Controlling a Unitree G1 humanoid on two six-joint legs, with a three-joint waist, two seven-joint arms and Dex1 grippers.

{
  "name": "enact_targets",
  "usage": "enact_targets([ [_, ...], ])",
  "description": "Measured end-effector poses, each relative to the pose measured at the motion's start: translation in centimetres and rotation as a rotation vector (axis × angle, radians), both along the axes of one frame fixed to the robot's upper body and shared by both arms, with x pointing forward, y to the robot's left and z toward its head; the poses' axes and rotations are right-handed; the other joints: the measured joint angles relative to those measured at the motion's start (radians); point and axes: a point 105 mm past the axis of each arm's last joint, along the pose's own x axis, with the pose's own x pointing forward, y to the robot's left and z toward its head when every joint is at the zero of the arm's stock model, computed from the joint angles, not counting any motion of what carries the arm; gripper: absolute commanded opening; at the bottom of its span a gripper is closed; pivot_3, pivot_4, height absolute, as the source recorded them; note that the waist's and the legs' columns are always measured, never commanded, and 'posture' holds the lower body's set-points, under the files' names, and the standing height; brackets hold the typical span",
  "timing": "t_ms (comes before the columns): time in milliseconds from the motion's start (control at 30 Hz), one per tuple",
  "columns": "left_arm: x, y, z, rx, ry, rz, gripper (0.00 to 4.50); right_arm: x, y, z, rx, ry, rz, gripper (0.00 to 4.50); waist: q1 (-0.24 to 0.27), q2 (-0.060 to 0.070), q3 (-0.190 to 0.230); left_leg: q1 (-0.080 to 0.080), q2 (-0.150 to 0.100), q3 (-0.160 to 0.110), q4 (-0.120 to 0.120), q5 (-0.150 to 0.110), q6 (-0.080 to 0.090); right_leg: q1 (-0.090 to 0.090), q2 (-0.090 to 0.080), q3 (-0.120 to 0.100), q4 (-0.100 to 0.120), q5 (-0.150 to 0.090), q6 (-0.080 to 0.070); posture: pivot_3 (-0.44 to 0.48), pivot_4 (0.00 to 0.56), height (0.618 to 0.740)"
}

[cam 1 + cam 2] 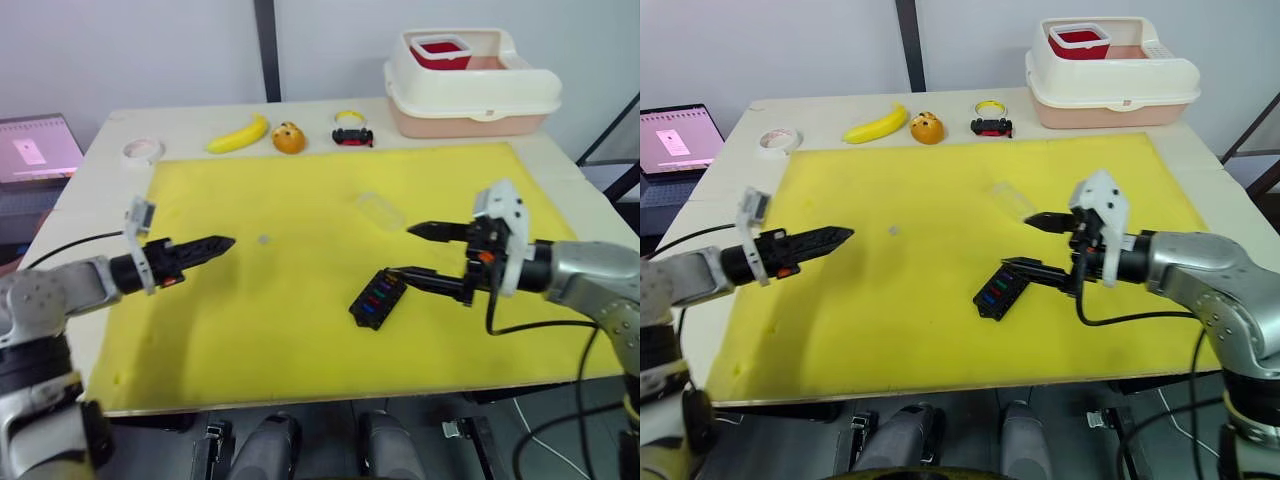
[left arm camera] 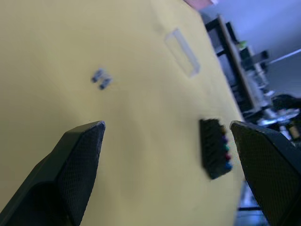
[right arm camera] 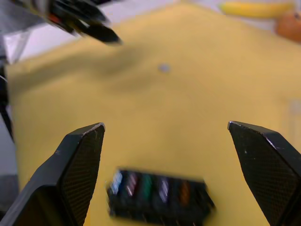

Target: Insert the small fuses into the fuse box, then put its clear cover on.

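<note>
The fuse box [image 1: 377, 299], a small black block, lies on the yellow mat with several coloured small fuses seated in its slots [image 3: 160, 193]. One grey fuse [image 1: 263, 239] lies loose on the mat, to the left of and beyond the box. The clear cover [image 1: 380, 210] rests on the mat beyond the box. My right gripper [image 1: 405, 251] hovers open just right of the box, its lower finger by the box's far end. My left gripper [image 1: 222, 243] hangs open over the mat, a little left of the grey fuse and holding nothing.
Along the table's far edge lie a white tape roll [image 1: 142, 151], a banana [image 1: 239, 134], an orange [image 1: 289, 137] and a small black-and-red item [image 1: 352, 130]. A large cream bin [image 1: 470, 85] stands at the back right. A laptop [image 1: 35, 150] sits off the left.
</note>
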Motion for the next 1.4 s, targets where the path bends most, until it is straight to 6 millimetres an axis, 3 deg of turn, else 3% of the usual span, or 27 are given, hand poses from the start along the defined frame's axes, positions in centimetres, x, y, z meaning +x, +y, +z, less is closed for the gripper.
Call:
enact_targets([
  [267,1.9,-1.6,-3.1,-0.113,0.225,0.051,4.5,0.8,3.8,-0.7,0.024,0.011,0.048,4.44,-0.004,0.0,0.0,-0.001,0.0,0.0,0.0,0.0,-0.001,-0.002,0.0,0.0,0.001,0.0,0.0,0.0,0.15,0.74],
  [400,2.7,-1.9,-2.9,-0.165,0.211,0.077,4.5,1.4,4.6,-1.0,0.038,0.009,0.038,4.44,0.0,0.0,0.0,-0.001,0.0,0.0,0.0,0.0,-0.001,-0.002,0.0,0.0,0.001,0.0,0.0,0.0,0.15,0.74],
  [733,4.0,-1.6,-3.6,-0.285,0.206,0.19,4.5,2.1,4.4,-1.1,0.043,-0.006,-0.011,4.44,0.0,0.0,0.0,-0.001,0.0,0.0,0.0,0.0,-0.002,-0.002,0.0,0.0,0.001,0.0,0.0,0.0,0.15,0.74],
  [1400,5.6,-3.6,-4.1,-0.275,0.219,0.188,4.5,2.7,4.2,-1.5,0.044,0.003,-0.064,4.44,0.012,0.0,-0.001,0.0,-0.002,-0.001,0.001,0.001,-0.002,0.0,-0.001,0.0,0.001,0.0,0.0,0.0,0.15,0.74],
])
